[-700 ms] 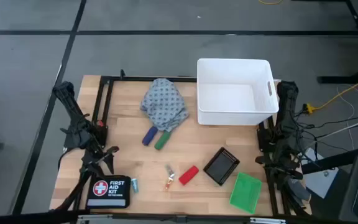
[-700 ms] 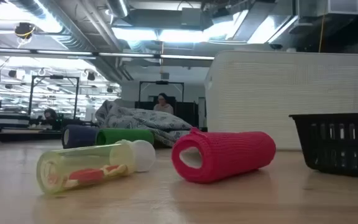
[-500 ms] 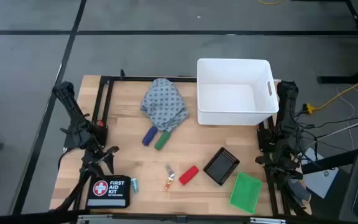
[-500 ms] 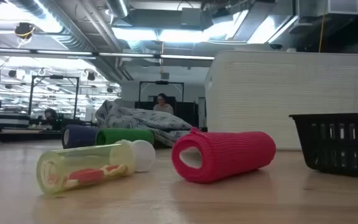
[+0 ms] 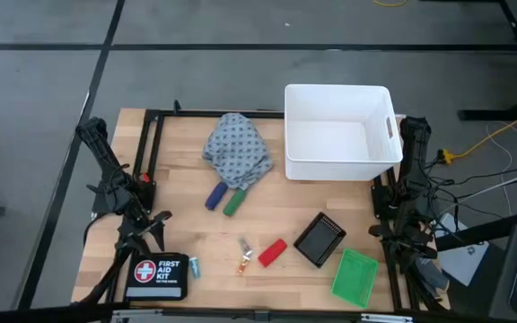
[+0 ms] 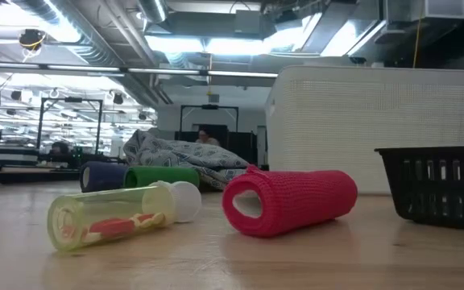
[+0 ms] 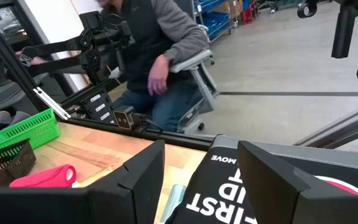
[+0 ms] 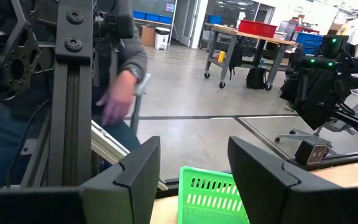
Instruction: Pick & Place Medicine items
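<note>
Arms parked at table (image 5: 187, 224) sides, left jaws (image 7: 194, 180) and right jaws (image 8: 185, 171) spread, empty. Medicine items scattered mid-table — red block (image 5: 272, 252) beside tiny tube (image 5: 243, 256). Risk: tube rolls when nudged — cylinders (image 5: 224, 199) too.

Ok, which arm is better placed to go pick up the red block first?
Probably the left. The left gripper rests by the first-aid pouch, on the red block's open side. From the right gripper, the black basket stands between.
</note>
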Controlling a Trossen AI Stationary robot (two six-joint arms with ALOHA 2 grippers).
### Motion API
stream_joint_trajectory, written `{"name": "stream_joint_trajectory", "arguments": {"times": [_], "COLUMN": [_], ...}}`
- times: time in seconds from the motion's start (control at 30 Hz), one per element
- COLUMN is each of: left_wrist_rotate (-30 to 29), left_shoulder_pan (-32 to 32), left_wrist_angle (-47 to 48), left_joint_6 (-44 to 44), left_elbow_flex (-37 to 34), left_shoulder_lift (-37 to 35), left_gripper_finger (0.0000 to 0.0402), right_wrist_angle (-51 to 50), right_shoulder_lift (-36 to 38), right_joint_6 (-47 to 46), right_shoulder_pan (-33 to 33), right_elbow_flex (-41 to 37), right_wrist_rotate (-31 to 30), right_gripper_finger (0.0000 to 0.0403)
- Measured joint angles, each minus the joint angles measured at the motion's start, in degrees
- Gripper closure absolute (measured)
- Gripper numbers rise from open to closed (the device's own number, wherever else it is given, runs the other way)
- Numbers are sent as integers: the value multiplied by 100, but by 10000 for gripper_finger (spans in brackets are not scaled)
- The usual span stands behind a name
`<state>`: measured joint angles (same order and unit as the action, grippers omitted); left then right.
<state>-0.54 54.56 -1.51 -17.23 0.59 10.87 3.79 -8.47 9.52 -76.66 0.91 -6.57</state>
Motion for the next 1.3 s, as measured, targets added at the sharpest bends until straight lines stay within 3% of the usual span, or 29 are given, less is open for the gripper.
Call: {"name": "stream_joint_trajectory", "arguments": {"times": [0.57, 0.8, 1.13, 1.3], "left_wrist_rotate": [0, -1, 0, 11], "left_shoulder_pan": [0, -1, 1, 0], "left_wrist_angle": [-1, 0, 1, 1], "left_joint_6": [-1, -1, 1, 0], "left_elbow_flex": [0, 1, 1, 0], "left_shoulder_lift": [0, 0, 0, 0], "left_gripper_finger": [203, 203, 203, 203], "right_wrist_angle": [2, 116, 1081, 1077], "right_shoulder_lift": [-2, -1, 1, -2], "right_joint_6": [-2, 7, 1667, 2142], "right_shoulder_pan": [0, 1, 13, 11], "right_elbow_flex": [-1, -2, -2, -2], "right_wrist_rotate": [-3, -341, -2550, -2691], "right_gripper_finger": [213, 213, 213, 213]}}
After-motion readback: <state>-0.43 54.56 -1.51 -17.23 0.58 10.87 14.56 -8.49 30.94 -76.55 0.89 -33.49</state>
